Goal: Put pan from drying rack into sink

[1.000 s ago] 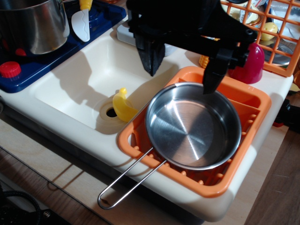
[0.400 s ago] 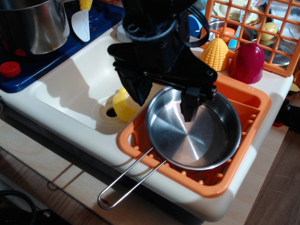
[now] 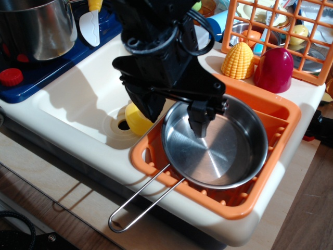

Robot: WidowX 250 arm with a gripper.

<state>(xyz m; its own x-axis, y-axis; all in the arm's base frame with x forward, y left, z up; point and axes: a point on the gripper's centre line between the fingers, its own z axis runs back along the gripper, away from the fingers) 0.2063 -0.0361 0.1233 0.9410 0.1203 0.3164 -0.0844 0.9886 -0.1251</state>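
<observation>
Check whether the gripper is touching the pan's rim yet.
Cannot tell. In the only view, the gripper straddles the rim of the pan, one finger inside, one outside, but its body hides any contact.

Brightness: warm light is flooding the scene, washing the sink (image 3: pixel 78 96) rim pale.
Shadows: the end effector (image 3: pixel 174 117) is casting a dark shadow across the sink floor, toward the left.
Glare: the pan (image 3: pixel 223 151) is throwing streaked radial highlights off its base.
Focus: the background behind the orange lattice basket (image 3: pixel 291 36) is looking soft.
Dark areas: the desk (image 3: pixel 31 172) is fading into dimness at lower left.
</observation>
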